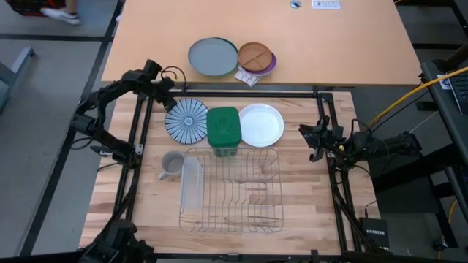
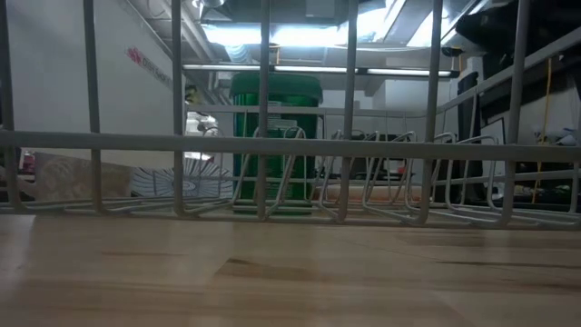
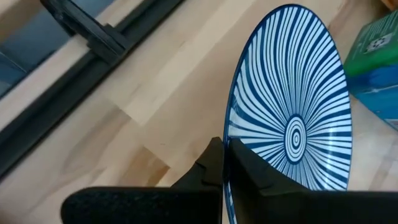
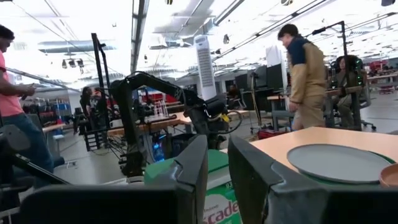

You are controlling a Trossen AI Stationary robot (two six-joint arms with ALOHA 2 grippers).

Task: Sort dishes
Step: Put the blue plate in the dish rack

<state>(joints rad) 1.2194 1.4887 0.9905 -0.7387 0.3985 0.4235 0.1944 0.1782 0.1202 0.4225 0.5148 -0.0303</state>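
Nearest to where I stand is the wire dish rack point(image 1: 232, 188), empty, its tines upright and ready to take plates on edge. That is presumably why it sits squarely in the middle of the wooden surface point(image 1: 307, 204), within reach of both arms. A grey mug point(image 1: 172, 165) and a clear plastic tray point(image 1: 191, 183) lie along its left side.

Just behind the rack stands a green box point(image 1: 224, 130), with a plate on either side. On the left is the blue-and-white striped plate point(image 3: 292, 112). The left tool point(image 3: 225, 163) is clenched on its rim, one finger on the face and one on the back. Gripping the thin edge looks like the only way to get a flat plate off the wood and turn it upright for the tines. In the low view it still seems to lie close to the wood.

On the right is the plain white plate point(image 1: 261, 125), untouched. The right tool point(image 1: 316, 142) waits just beside it over the frame rail, fingers nearly shut with a narrow gap and holding nothing.

Farther back, on the tan table point(image 1: 351, 44), a grey plate point(image 1: 213, 56) and a brown divided plate point(image 1: 255, 56) sit side by side. I can't find any orange-red plate from here.
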